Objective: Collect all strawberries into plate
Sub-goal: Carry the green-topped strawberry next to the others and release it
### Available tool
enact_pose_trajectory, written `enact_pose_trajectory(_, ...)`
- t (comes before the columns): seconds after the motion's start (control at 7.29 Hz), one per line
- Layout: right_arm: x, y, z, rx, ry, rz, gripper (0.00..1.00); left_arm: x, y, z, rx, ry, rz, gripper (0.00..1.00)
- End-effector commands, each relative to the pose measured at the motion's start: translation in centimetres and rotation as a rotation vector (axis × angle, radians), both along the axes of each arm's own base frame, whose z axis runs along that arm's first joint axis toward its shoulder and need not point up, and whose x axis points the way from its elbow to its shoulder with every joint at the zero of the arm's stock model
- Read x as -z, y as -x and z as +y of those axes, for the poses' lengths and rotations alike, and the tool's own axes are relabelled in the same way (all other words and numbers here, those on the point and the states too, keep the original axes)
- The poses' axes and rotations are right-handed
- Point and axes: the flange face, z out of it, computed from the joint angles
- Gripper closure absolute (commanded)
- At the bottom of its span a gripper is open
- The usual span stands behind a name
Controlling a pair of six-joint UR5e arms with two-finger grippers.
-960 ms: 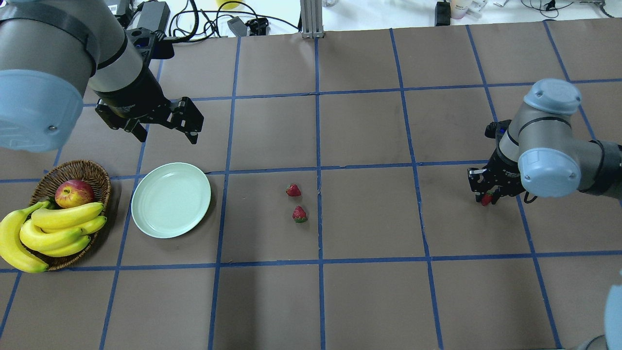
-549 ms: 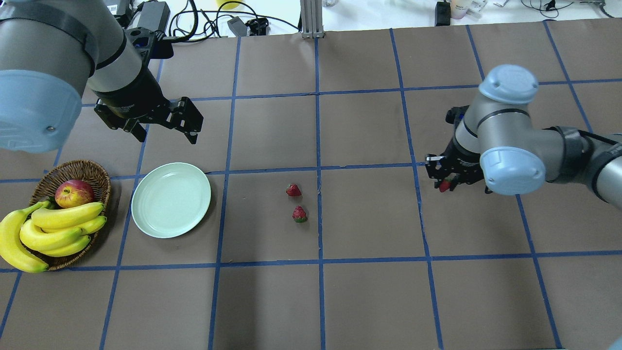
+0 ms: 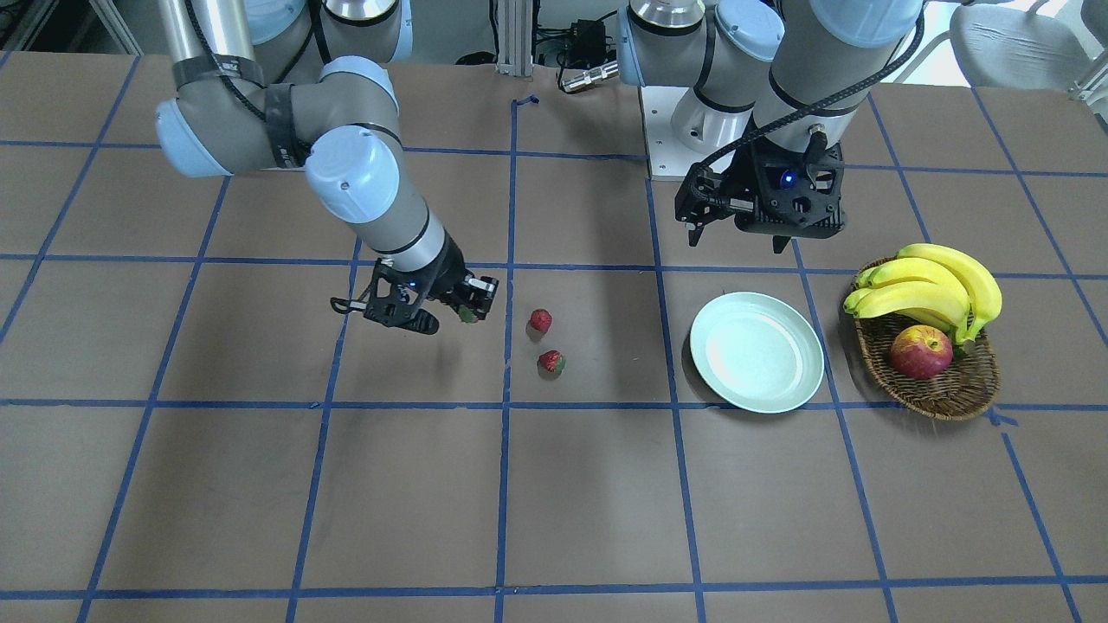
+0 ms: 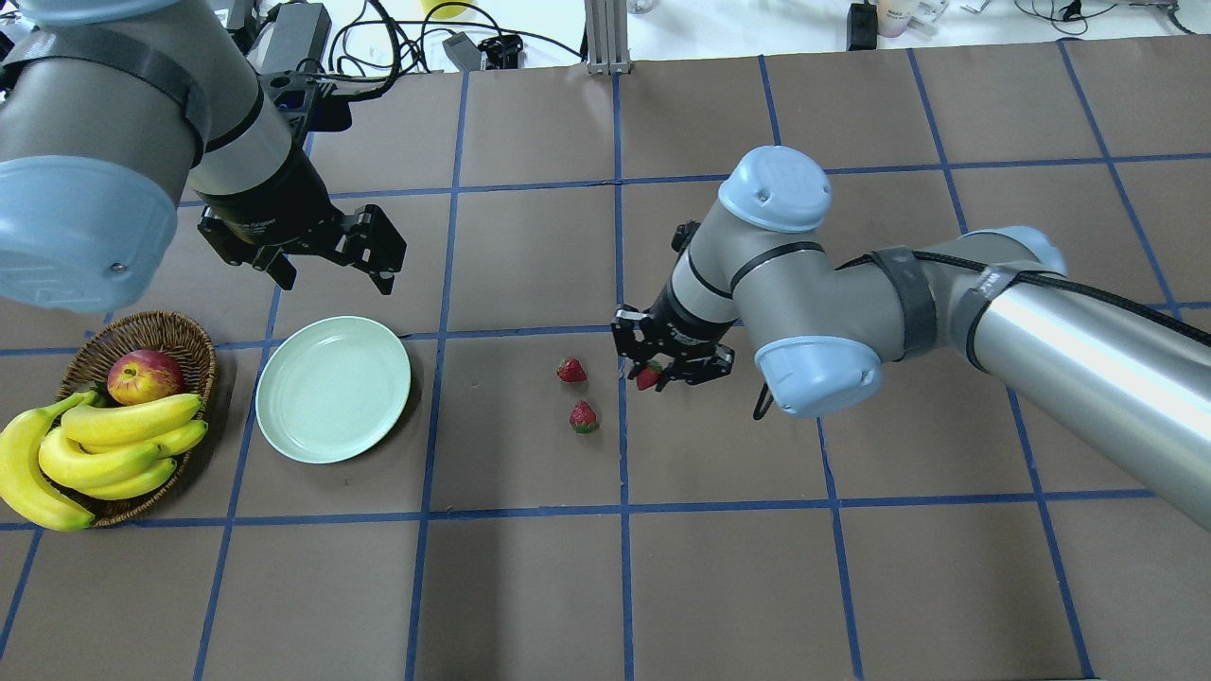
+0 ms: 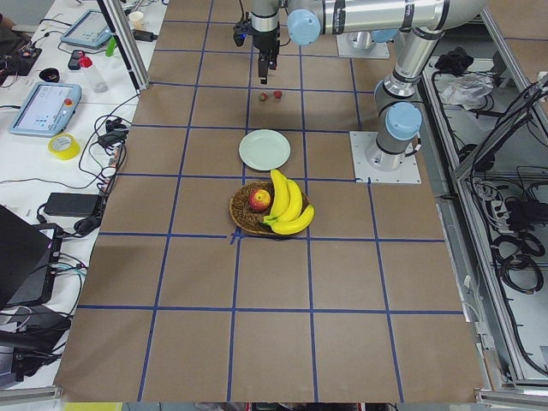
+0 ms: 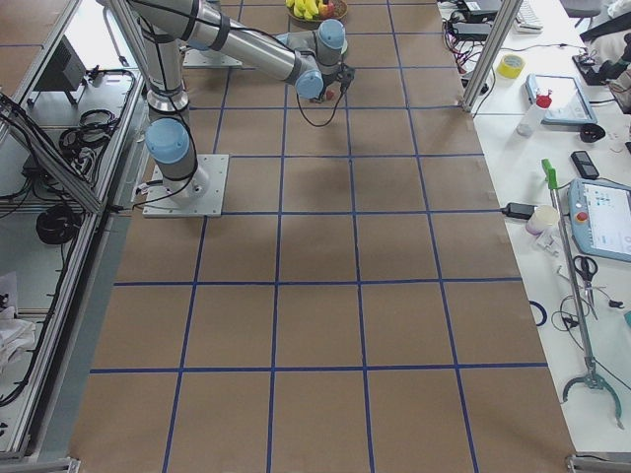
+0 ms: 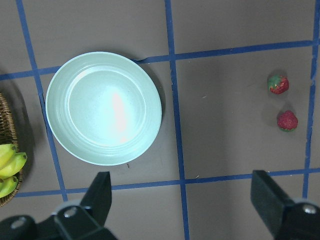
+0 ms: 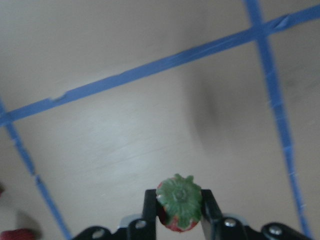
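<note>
Overhead exterior view has the right gripper clamped on a tiny red, green-capped strawberry mid-worktop, just beside two loose red strawberries, while the round pale mint-green plate lies beyond them toward the worktop's left edge, close under the wide-open left gripper.

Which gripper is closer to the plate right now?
Left. The left gripper hovers just beyond the plate's far rim; the right gripper, holding a strawberry, is out past the two loose strawberries.
</note>
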Motion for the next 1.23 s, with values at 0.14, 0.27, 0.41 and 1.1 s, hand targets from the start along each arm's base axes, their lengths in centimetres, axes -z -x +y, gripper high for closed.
enact_pose_trajectory(0.14, 3.3, -5.4, 0.6, -0.046, 0.019, -0.081, 0.61, 0.1, 0.1, 0.0, 0.002, -0.002, 0.000, 0.00)
enact_pose_trajectory(0.27, 3.3, -5.4, 0.6, -0.046, 0.020, -0.081, 0.46, 0.2, 0.1, 0.0, 0.002, -0.003, 0.000, 0.00)
enact_pose_trajectory(0.41, 3.4, -5.5, 0.5, -0.046, 0.020, -0.078, 0.34, 0.2, 0.2, 0.1, 0.005, -0.004, 0.000, 0.00)
enact_pose_trajectory(1.1, -4.4, 1.4, -1.2, 0.026, 0.059, -0.018, 0.25, 0.1, -0.1, -0.1, -0.005, 0.000, 0.003, 0.00)
